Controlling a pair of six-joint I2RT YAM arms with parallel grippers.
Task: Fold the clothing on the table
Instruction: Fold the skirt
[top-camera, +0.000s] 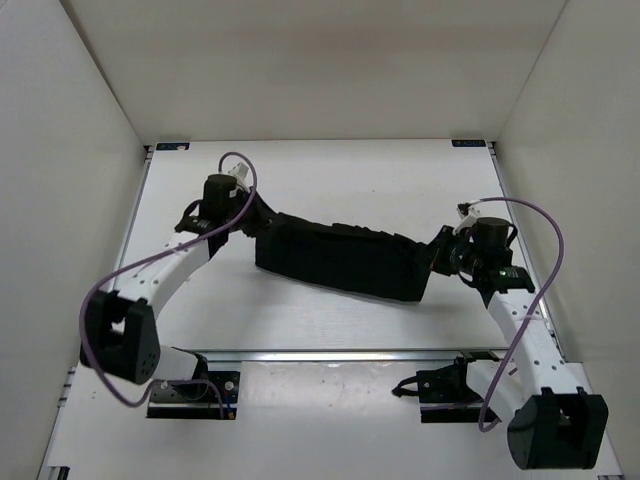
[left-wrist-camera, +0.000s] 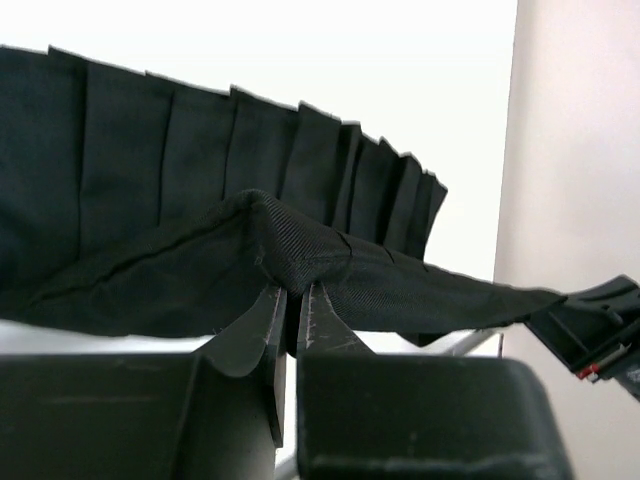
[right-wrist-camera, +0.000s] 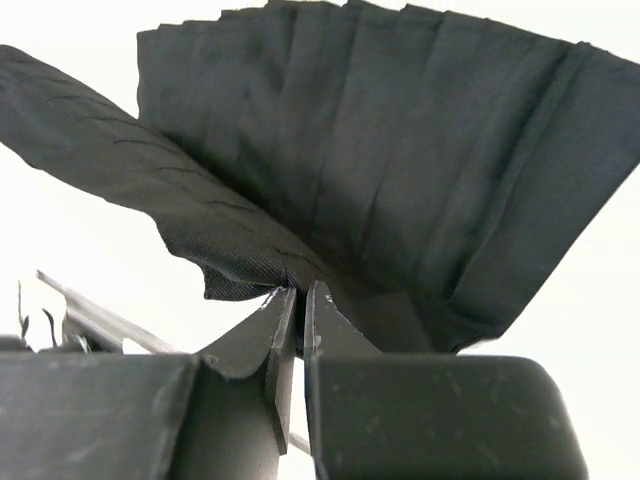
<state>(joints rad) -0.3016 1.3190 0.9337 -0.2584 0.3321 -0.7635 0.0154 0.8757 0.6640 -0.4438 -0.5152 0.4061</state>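
While left hand (left-wrist-camera: 292, 300) and right hand (right-wrist-camera: 300, 295) pinch ends, clothing (top-camera: 340, 260) runs left-right, slightly slanted.

A plain white left wall (top-camera: 70, 200), back wall (top-camera: 320, 60) and right wall (top-camera: 585, 140) box in the overhead frame. At the back wall's foot sit a small blue label (top-camera: 172, 146) at upper left and a second blue label (top-camera: 468, 143) at upper right.

Matt black pleated woven clothing (top-camera: 340, 258)
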